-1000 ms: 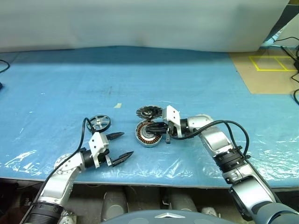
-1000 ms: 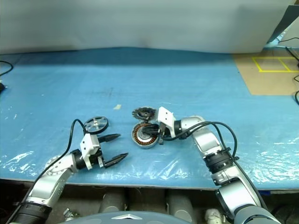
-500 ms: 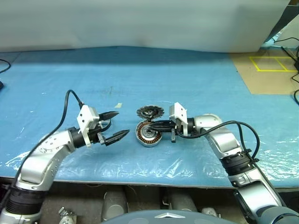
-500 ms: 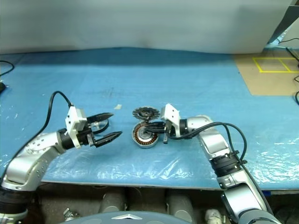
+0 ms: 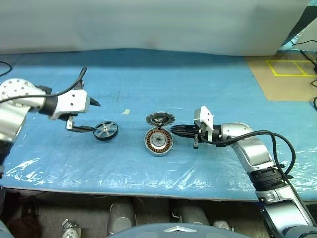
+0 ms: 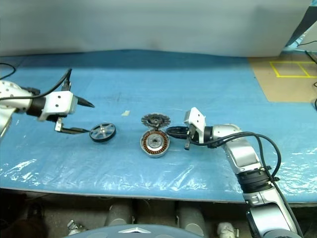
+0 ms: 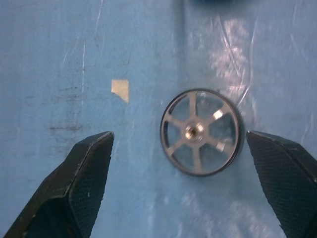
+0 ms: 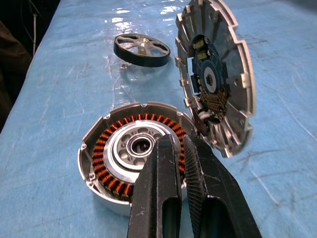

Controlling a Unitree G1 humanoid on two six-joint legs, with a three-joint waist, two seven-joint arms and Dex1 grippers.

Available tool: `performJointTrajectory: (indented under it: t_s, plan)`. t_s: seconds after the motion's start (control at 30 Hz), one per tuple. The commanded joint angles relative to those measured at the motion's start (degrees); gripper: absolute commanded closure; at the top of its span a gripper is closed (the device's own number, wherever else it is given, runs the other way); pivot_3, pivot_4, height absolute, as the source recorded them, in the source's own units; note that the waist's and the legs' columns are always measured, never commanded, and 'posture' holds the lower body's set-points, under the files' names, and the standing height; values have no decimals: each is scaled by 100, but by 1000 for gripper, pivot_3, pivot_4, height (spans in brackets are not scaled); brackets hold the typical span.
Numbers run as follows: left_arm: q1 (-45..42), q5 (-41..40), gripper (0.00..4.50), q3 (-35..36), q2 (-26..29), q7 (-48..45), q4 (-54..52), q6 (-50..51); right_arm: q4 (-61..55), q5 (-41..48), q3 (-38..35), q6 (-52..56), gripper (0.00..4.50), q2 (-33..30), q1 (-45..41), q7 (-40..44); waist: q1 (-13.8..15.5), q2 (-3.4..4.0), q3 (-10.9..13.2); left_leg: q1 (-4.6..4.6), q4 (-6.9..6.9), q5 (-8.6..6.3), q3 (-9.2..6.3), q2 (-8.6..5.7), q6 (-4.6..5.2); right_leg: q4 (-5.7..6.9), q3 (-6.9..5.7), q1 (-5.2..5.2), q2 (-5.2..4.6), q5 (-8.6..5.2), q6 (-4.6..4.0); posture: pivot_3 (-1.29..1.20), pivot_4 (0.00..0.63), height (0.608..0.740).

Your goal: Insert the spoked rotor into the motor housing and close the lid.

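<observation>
Camera check, operator: your head pair looks down on the motor housing (image 5: 158,142).
Left wrist stares down at a slant beside it; right wrist sits close, level.

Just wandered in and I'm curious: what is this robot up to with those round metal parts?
It is assembling a motor. The open left pincer hovers over the spoked rotor, which lies on the blue table. The shut right pincer points at the motor housing, with the lid propped against its far edge. Nothing is held.
</observation>
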Motion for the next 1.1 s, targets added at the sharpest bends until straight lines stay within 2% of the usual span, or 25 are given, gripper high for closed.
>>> performJointTrajectory:
  t_s: [0.03, 0.2, 0.27, 0.37, 0.73, 1.1]
  plan:
    - [-1256, 499, 0, -1049, -197, -538, 1100, -690, -100, 88, -72, -79, 4239, -12, -75, 10, 70, 0, 0, 0, 1, 0, 0, -1, 0, 2, 0, 0, -1, 0, 0, 0, 150, 740]
    - [-2520, 411, 0, -2811, -499, -581, 2157, -1197, -135, 82, -131, -95, 4239, -179, -72, 102, 104, 0, 0, -20, 3, -1, 1, 0, -5, 4, 1, 0, -1, 0, 0, 0, 150, 740]
    - [-2727, 281, 0, -3393, -480, -581, 2325, -1408, -147, 92, -155, -79, 4239, -258, -72, 124, 87, 0, 0, -27, 0, -1, 1, 2, -7, 3, 1, -2, 1, 0, 0, 0, 150, 740]
    - [-2873, 122, 0, -3867, -590, -581, 2591, -1557, -173, 104, -167, -63, 4239, -357, -71, 149, 93, -1, 1, -30, -3, 0, 0, 5, -10, 6, 0, -9, 6, 0, 0, 0, 150, 740]
    - [-2853, 1112, 0, -3114, -1800, -555, 4034, -1704, -292, 100, -90, 48, 4239, -355, -144, 69, 234, -21, 12, -37, 19, 0, -3, 1, -11, 18, 1, -7, 2, 3, 5, 0, 150, 740]
    - [-2606, 1880, 0, -2522, -2207, -539, 4609, -2132, -516, 78, -101, 225, 4239, -400, -112, -113, 237, -27, 16, -37, 19, 1, -4, 0, -10, 18, 1, -7, 2, 13, 21, 0, 150, 740]
